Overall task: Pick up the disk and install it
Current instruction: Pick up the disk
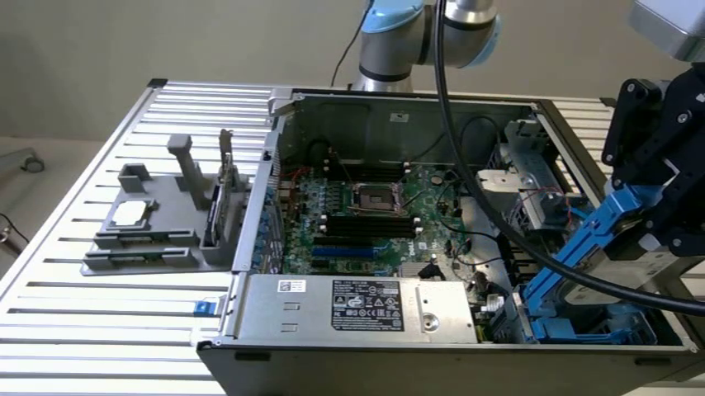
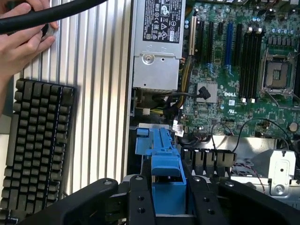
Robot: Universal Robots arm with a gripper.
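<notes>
While tool [image 2: 169,206] clamps disk [image 1: 630,268] by blue rails, jaws part-closed on it, disk hangs tilted over case [image 1: 385,103] corner at exterior view's right, above blue drive bay [image 1: 595,334].

Judgement: level disk, line rails with bay guides, lower straight and slow.

Room tight: case wall on one side, power supply [image 1: 352,305] and loose wiring on other. Black cable [image 1: 457,165] draped across case could snag.

Person's hand [image 2: 23,37] and keyboard [image 2: 37,140] at table [image 1: 99,330] edge, well apart from bay.
</notes>
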